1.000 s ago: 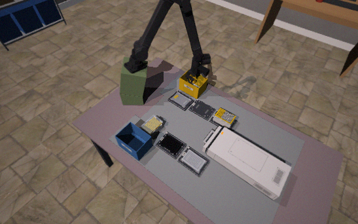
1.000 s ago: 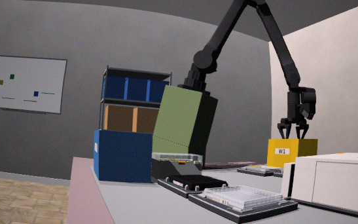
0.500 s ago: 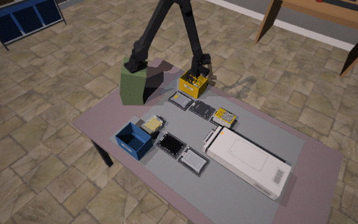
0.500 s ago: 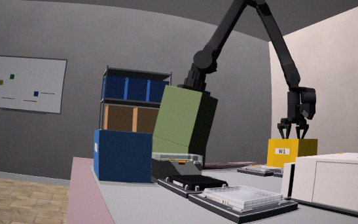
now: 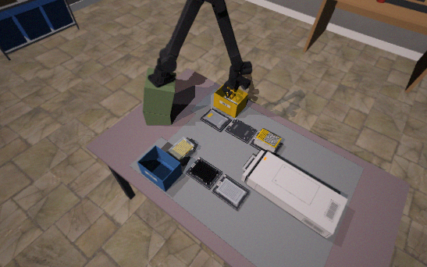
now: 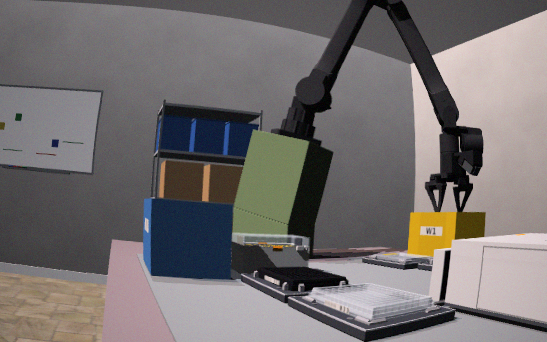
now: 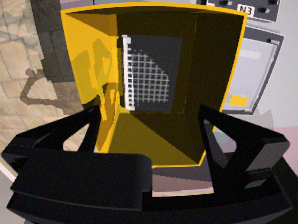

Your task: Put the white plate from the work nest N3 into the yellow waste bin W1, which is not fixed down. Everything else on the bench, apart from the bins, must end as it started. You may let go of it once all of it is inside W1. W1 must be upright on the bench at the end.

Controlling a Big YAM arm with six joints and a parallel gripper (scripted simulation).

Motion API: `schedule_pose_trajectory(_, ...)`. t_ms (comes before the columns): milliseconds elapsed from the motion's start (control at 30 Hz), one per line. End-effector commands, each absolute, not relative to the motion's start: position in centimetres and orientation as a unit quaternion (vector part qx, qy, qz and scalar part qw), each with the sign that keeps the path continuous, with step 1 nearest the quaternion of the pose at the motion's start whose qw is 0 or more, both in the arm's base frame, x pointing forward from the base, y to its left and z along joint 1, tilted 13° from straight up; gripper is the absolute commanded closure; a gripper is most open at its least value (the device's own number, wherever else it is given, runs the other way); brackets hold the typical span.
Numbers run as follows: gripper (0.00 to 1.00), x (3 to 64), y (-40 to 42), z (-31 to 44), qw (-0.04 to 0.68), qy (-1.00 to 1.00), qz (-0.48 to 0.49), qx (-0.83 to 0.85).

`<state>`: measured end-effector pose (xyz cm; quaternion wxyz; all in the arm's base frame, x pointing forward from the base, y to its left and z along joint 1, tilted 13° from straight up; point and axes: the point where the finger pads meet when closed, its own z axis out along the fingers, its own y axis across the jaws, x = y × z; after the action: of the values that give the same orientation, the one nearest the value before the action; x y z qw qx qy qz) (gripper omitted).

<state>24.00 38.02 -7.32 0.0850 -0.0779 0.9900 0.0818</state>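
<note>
The yellow waste bin W1 (image 5: pixel 229 106) (image 6: pixel 444 232) (image 7: pixel 87 43) stands upright at the far end of the grey mat. The white plate (image 7: pixel 149 76), a gridded well plate, rests inside it against the inner wall; only the wrist view shows it. My gripper (image 5: pixel 231 94) (image 6: pixel 448 200) (image 7: pixel 149 110) is open and empty, with its fingertips just above the bin's opening and apart from the plate. The work nest right beside the bin holds a grey plate with a yellow patch.
A blue bin (image 5: pixel 159 168) (image 6: pixel 189 237) stands at the near left. The green arm pedestal (image 5: pixel 158 103) (image 6: pixel 279 185) is behind it. A large white machine (image 5: pixel 296 187) (image 6: pixel 514 280) fills the right side. Other nests hold a clear plate (image 5: pixel 215 119), a yellow one (image 5: pixel 268 138), a black one (image 5: pixel 204 172) and a white one (image 5: pixel 231 191).
</note>
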Motion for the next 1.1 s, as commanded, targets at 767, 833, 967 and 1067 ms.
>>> schedule_pose_trajectory(767, 0.0, 24.1, 38.0, -4.5, 0.089, 0.989, 0.086, -0.076)
schedule_pose_trajectory(833, 0.0, 24.4, 36.4, -4.1, 0.086, 0.99, 0.082, -0.076)
schedule_pose_trajectory(967, 0.0, 25.1, 35.0, -3.7, 0.086, 0.99, 0.082, -0.076)
schedule_pose_trajectory(1067, 0.0, 25.6, 33.9, -3.5, 0.086, 0.99, 0.082, -0.076)
